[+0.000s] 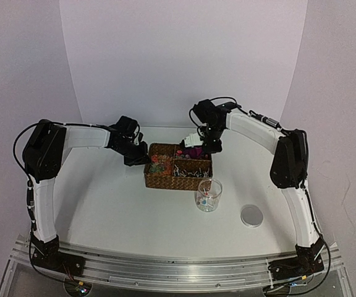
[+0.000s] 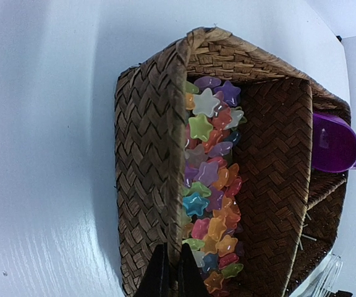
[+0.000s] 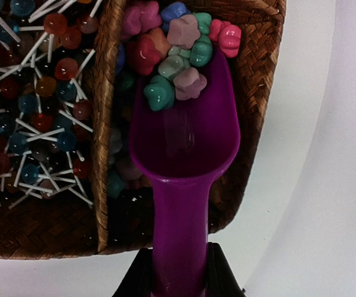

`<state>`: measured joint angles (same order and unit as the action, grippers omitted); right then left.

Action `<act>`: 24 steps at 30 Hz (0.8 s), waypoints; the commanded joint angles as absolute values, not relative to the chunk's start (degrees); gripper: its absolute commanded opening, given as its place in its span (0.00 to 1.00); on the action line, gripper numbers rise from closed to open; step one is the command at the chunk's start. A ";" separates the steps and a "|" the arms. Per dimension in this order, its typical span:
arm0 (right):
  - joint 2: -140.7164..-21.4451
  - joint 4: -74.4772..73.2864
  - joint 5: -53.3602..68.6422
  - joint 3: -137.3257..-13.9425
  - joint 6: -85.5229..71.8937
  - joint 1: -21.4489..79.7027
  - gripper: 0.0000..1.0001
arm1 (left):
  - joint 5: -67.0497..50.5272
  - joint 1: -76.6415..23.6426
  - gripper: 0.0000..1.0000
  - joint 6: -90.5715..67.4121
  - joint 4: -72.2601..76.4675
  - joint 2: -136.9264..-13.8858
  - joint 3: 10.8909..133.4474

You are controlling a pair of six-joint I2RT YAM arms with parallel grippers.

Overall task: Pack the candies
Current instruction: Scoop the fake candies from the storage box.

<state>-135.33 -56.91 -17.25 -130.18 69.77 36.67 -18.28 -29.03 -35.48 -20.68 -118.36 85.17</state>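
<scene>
A woven basket (image 1: 165, 180) with several compartments stands mid-table. My left gripper (image 2: 170, 247) is shut on the rim of its left wall (image 2: 147, 154), beside a compartment of star-shaped sweets (image 2: 212, 179). My right gripper (image 3: 179, 247) is shut on the handle of a magenta scoop (image 3: 184, 142). The scoop's front end carries several small rounded candies (image 3: 178, 55) in pink, teal and mauve. It hangs over the basket's back right compartment (image 3: 261, 93), where more candies lie in shadow below it. From above, the right gripper (image 1: 210, 145) and scoop (image 1: 194, 151) sit at the basket's far right corner.
A clear glass cup (image 1: 208, 195) with a few sweets in it stands just in front of the basket's right end. A round silver lid (image 1: 251, 215) lies to its right. White-sticked lollipops (image 3: 36, 93) fill the front right compartment.
</scene>
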 commanded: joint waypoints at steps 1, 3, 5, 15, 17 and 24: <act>-134.31 -54.30 7.76 -126.98 63.02 36.47 0.00 | -21.36 -29.81 0.00 -34.38 -25.46 -118.67 85.23; -132.88 -53.08 8.00 -124.60 61.48 35.67 0.00 | -21.36 -29.55 0.00 -34.45 -25.57 -118.66 85.17; -131.88 -52.83 9.56 -124.09 59.52 34.50 0.00 | -21.36 -29.41 0.00 -34.55 -25.71 -118.75 85.17; -127.76 -52.74 16.21 -123.07 54.85 29.59 0.00 | -20.96 -28.93 0.00 -34.80 -25.97 -118.73 85.12; -126.88 -52.84 15.30 -121.58 55.49 29.60 0.00 | -20.92 -28.83 0.00 -34.80 -26.01 -118.74 85.17; -124.43 -53.19 16.82 -120.22 54.62 28.28 0.00 | -20.89 -28.65 0.00 -34.80 -26.09 -118.83 85.20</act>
<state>-130.51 -53.71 8.77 -119.86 55.67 28.52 -19.06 -28.53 -34.19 -21.10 -118.26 85.17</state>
